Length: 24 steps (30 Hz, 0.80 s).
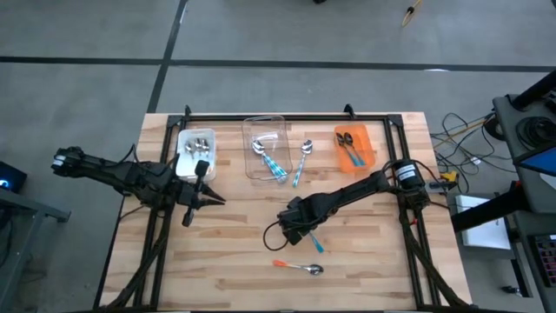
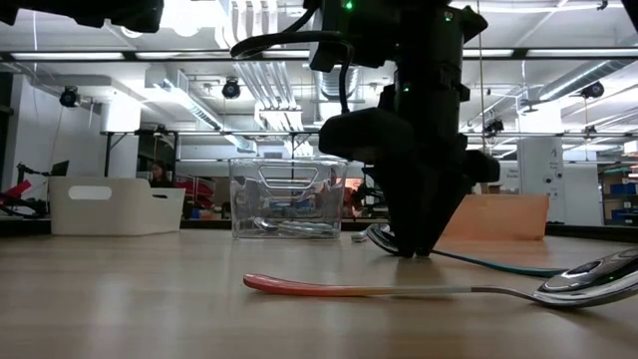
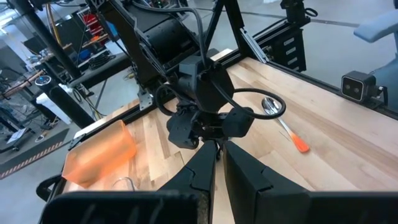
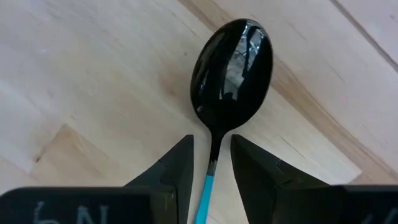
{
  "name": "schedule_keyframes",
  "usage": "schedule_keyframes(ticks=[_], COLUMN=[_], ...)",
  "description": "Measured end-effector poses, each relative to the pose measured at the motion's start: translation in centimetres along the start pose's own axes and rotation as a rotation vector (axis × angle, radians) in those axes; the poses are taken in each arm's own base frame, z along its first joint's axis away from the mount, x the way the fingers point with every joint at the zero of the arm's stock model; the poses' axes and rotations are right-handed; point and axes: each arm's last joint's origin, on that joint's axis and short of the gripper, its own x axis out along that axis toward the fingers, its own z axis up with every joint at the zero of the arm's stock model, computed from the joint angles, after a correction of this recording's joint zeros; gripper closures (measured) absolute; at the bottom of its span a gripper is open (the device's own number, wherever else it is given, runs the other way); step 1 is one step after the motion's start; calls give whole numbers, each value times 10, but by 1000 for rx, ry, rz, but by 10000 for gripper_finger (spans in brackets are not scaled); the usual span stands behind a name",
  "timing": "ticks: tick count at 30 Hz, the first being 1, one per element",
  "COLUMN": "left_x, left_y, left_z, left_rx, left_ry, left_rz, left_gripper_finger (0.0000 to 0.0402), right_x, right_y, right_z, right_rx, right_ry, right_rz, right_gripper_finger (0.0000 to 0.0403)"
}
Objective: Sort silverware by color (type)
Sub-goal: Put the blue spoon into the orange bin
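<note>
Below, we see a glossy black-bowled spoon (image 4: 231, 68) with thin blue handle on pale wood table (image 4: 93, 74). Right gripper (image 4: 211, 163) points straight down, its fingers straddling the neck, apparently not yet touching. Left gripper (image 1: 211, 198) waits pressed together.

Overhead looks straight down, low view skims the table (image 1: 365, 261); only the right wrist camera sits close.

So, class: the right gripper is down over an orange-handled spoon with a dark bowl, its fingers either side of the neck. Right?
Not quite. The handle is teal, not orange: the right wrist view shows the spoon with its dark bowl and teal handle, and the right gripper with its fingers either side of the neck.
</note>
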Motion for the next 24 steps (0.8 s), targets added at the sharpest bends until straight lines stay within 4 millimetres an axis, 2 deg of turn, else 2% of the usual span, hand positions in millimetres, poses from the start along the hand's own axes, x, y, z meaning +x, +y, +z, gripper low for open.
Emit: schedule_keyframes(ticks=[7,12,21,24], left_x=[0,0,0,0], left_y=[0,0,0,0], left_z=[0,0,0,0], left_rx=[0,0,0,0], left_ry=[0,0,0,0], left_rz=[0,0,0,0], left_gripper_finger=[387,387,387,387], right_x=[28,29,27,25], right_y=[-1,-1,-2,-1], right_z=[-2,-2,-2,-1], right_rx=[-14,-17,-31,-38], right_ry=[41,42,29,27], right_rz=[-59,-63,-65,-60], right_gripper_finger=[305,315,386,391])
